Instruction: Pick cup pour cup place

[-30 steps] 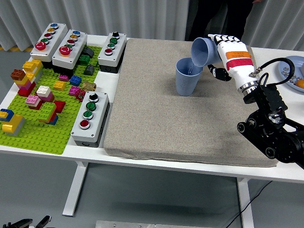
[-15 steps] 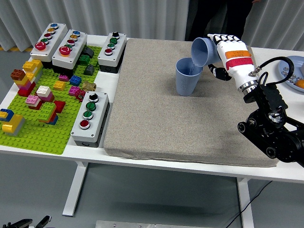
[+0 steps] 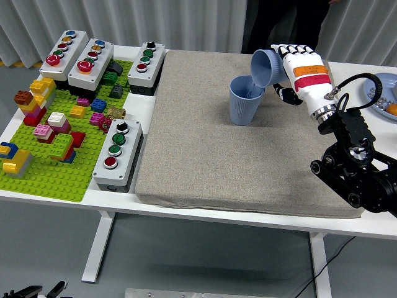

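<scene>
Cups sit at the far right of the grey mat (image 3: 242,136); one blue cup (image 3: 245,101) stands upright on the mat, its mouth open to the ceiling; a second blue cup (image 3: 265,66) is tipped on its side just above it, rim turned down and to the left, lower lip over the standing cup's far rim, though whether the two touch I cannot tell; the right hand (image 3: 301,73), white-shelled with an orange band and a red one, is clenched around the tipped cup's base, its dark thumb showing beneath; the black right arm comes in from the lower right corner over the mat's edge; the mat covers the middle of the white counter (image 3: 186,208); to its left a green baseplate (image 3: 53,146) carries loose coloured bricks; three grey button boxes (image 3: 93,59) line the far left edge and a fourth button box (image 3: 118,155) lies between the baseplate and the mat; a plate (image 3: 379,84) with something orange on it shows at the right edge; a person in dark clothes (image 3: 282,22) stands at the far side, hands out of sight.
</scene>
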Robot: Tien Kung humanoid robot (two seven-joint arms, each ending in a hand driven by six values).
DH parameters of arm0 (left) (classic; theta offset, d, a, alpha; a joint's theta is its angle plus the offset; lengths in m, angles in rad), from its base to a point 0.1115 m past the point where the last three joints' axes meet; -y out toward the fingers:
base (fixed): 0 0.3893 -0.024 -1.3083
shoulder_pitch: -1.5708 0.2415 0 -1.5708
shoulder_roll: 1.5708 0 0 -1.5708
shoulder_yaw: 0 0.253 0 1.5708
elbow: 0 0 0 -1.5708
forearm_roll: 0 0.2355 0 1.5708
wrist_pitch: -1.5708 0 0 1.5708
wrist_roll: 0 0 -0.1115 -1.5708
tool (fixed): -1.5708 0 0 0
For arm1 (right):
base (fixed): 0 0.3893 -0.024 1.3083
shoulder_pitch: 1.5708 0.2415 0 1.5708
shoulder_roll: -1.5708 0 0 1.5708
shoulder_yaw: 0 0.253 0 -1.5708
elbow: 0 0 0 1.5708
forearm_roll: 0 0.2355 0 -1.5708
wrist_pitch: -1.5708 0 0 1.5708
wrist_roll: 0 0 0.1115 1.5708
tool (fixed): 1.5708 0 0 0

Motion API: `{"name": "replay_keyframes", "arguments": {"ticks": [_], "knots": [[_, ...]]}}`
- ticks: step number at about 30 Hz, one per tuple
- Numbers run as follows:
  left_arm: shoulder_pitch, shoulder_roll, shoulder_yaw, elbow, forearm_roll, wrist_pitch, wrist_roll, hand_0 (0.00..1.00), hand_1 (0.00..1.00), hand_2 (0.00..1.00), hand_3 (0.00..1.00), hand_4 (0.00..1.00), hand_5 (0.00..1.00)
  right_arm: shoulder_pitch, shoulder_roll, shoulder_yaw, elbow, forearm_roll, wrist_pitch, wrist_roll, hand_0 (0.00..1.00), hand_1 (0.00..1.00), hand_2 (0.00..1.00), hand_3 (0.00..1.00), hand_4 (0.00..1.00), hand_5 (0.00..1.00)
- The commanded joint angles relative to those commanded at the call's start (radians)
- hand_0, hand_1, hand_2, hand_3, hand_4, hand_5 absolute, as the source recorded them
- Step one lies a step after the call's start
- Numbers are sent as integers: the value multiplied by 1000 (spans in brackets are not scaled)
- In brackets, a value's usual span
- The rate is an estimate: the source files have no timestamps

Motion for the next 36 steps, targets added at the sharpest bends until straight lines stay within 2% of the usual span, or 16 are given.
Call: {"name": "replay_keyframes", "arguments": {"ticks": [27,36], "knots": [[6,1,2,0,-2,0,1,764,781,824,720,508,985,22,-17,-26,14,-57,0,-33,775,664,546,571,617,2],[8,2,1,0,1,0,2,764,781,824,723,508,987,25,-18,-39,28,-104,0,-64,776,666,548,568,620,2]]}}
